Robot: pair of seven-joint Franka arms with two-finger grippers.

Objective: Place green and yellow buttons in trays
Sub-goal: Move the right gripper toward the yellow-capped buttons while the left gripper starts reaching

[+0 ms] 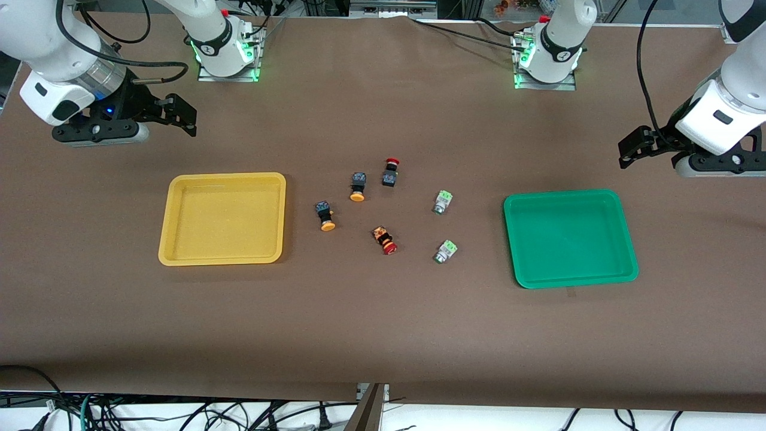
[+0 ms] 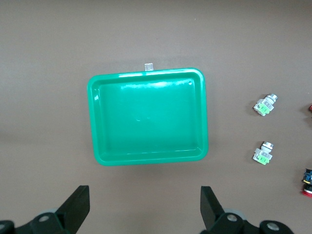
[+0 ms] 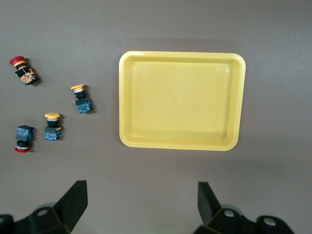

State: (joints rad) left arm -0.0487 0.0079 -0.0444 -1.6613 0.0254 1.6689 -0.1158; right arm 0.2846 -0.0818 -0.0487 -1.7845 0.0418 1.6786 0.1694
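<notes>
Tabletop (image 1: 383,335), brown, is seen from above with two robot arms waiting at its ends. At the right arm's end, the right end effector (image 1: 179,117) is held up over bare tabletop, its fingers spread apart and gripping nothing. Just beside it, nearer the camera, a yellow tray (image 1: 173,239) lies empty. Toward the middle, two yellow buttons (image 1: 326,216) (image 1: 358,187) lie on their sides near each other. Close by are a red-capped black button (image 1: 391,172) and a red-capped button with an orange-patterned body (image 1: 385,240). Next, two green buttons (image 1: 442,202) (image 1: 445,251) lie near the green tray (image 1: 514,239), which is also empty. At the left arm's end, the left end effector (image 1: 634,146) is held over bare tabletop, fingers spread, holding nothing.
</notes>
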